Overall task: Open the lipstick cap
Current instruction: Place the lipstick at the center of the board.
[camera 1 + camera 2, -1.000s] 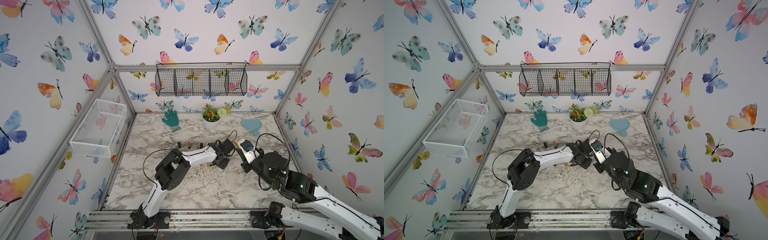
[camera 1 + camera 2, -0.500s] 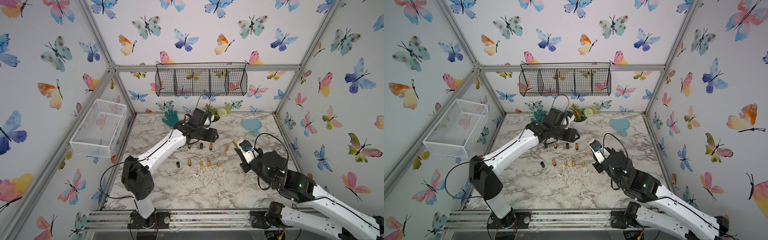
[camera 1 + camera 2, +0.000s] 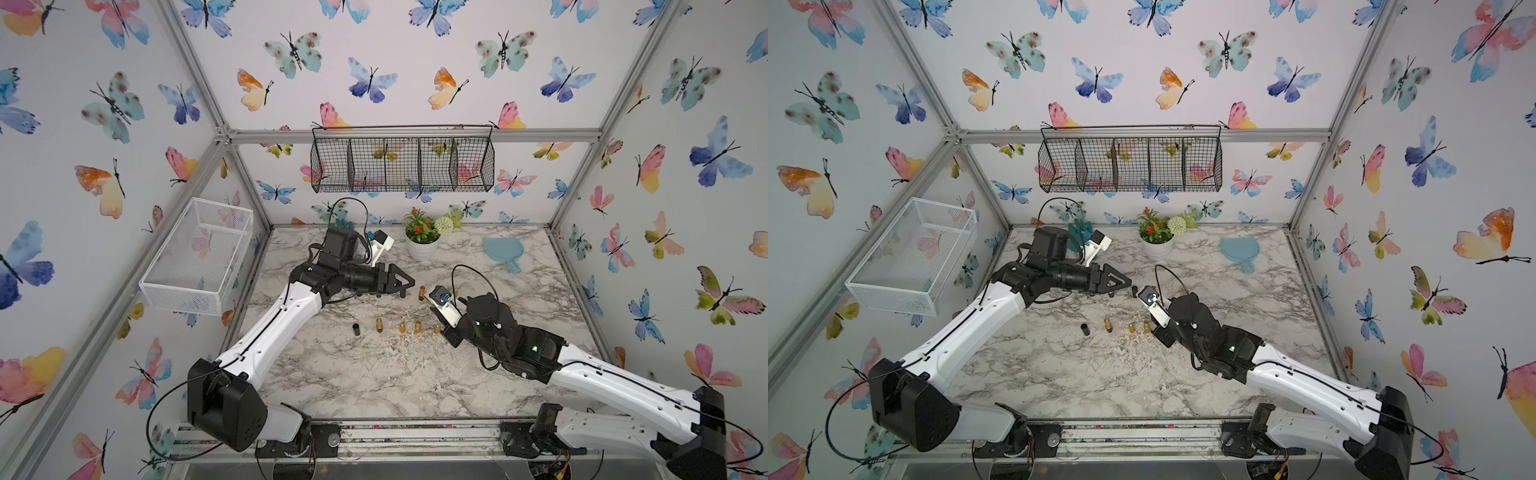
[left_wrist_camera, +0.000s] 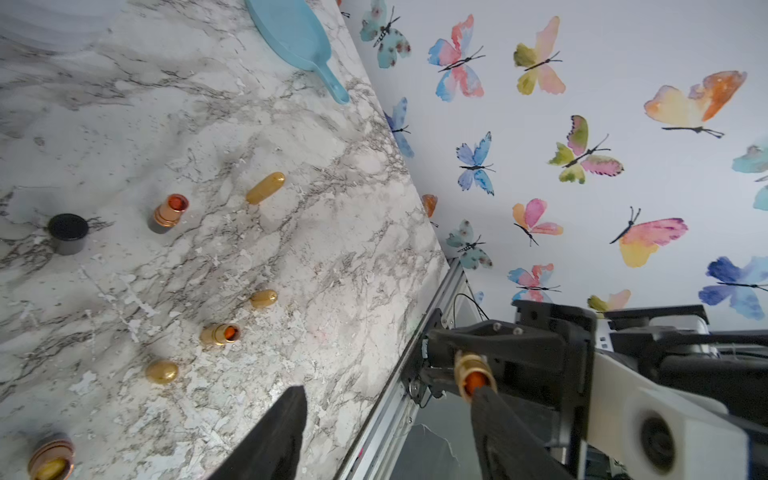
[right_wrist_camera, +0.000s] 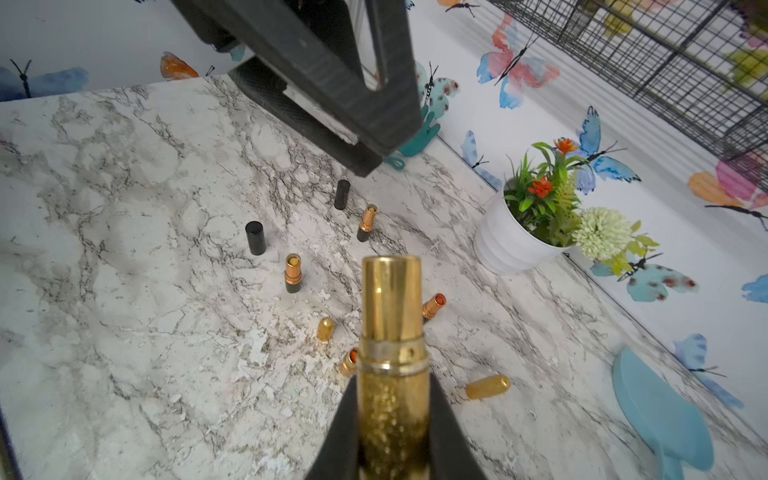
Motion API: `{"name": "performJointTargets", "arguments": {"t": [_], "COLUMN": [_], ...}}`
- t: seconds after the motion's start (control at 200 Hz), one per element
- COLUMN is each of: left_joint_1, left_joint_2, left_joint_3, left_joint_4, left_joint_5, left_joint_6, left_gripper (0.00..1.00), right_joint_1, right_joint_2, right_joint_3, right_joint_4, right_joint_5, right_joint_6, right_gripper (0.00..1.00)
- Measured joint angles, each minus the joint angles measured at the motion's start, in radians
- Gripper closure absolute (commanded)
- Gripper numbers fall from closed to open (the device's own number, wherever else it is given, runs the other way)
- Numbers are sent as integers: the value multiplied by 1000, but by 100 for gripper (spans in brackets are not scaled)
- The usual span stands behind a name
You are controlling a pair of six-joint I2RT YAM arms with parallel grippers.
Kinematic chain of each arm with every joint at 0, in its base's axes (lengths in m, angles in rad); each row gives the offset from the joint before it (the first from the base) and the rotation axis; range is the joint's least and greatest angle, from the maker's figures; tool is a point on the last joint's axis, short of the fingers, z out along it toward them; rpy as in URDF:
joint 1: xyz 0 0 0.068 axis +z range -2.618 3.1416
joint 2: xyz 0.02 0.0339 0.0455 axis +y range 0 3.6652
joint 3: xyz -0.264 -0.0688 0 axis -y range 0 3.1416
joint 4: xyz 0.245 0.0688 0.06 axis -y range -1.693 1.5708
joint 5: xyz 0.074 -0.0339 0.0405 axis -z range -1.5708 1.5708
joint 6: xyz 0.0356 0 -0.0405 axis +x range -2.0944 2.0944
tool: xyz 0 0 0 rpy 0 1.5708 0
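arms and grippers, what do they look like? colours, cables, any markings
The left arm and right arm share white shells on the long links, black blocky joint housings and thin black cables looping alongside. The left gripper is black, its jaws triangular open frames. A small green light glows on the right arm. No lettering is legible.

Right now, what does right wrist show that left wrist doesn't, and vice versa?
Right wrist only: potted plant, wire basket, glitter barrel of the gold lipstick clamped in the right gripper.
Left wrist only: that lipstick's orange tip end-on.
Both: the held lipstick, the left gripper standing open and empty, blue dustpan, uncapped lipsticks and gold caps on the marble table.
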Motion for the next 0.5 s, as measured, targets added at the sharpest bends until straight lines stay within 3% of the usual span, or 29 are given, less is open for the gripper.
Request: {"name": "performJointTargets", "arguments": {"t": [0.36, 0.5], "left_joint_1": [1, 1], "left_joint_2": [-31, -31], "left_joint_3": [-52, -72], "left_joint_4": [20, 20], "left_joint_5": [85, 90], "left_joint_6": [12, 18], "left_gripper": [35, 44], "right_joint_1": [0, 0], "right_joint_2": [102, 118], "right_joint_3": [4, 23], "right_joint_4": [97, 116], "right_joint_5": [-71, -84], "right_joint_6": [-2, -8], "right_gripper": [98, 98]}}
